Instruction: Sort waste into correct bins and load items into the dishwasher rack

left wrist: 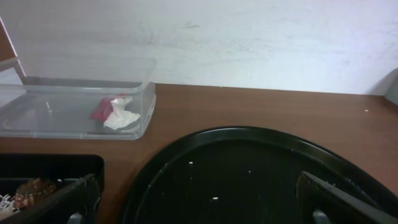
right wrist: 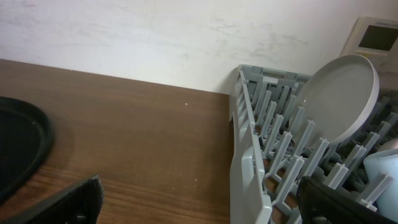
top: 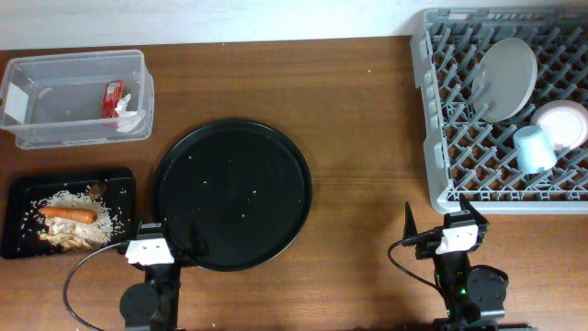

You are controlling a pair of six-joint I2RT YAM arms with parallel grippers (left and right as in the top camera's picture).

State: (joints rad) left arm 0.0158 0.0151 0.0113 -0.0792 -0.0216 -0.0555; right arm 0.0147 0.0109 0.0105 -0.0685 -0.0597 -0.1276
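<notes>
The clear tub (top: 55, 92) at the far left holds the red sachet wrapper (top: 112, 95) and the white tissue (top: 130, 116). The shallow black tray (top: 23, 234) holds rice scraps (top: 78, 234), the carrot (top: 66, 214) and the brown lump (top: 97, 189). The grey rack (top: 432, 138) at the right holds the white plate (top: 507, 78) on edge, the white dish (top: 562, 124) and the pale-blue cup (top: 535, 149). My left gripper (top: 165, 234) is open and empty at the round tray's near edge. My right gripper (top: 441, 216) is open and empty, just in front of the rack's near left corner.
A large round black tray (top: 231, 193) lies mid-table with a few pale crumbs on it. The left wrist view shows the tub (left wrist: 62, 112), the tissue (left wrist: 121, 117) and the black tray (left wrist: 56, 165). The right wrist view shows the rack (right wrist: 249, 162) and the plate (right wrist: 339, 99).
</notes>
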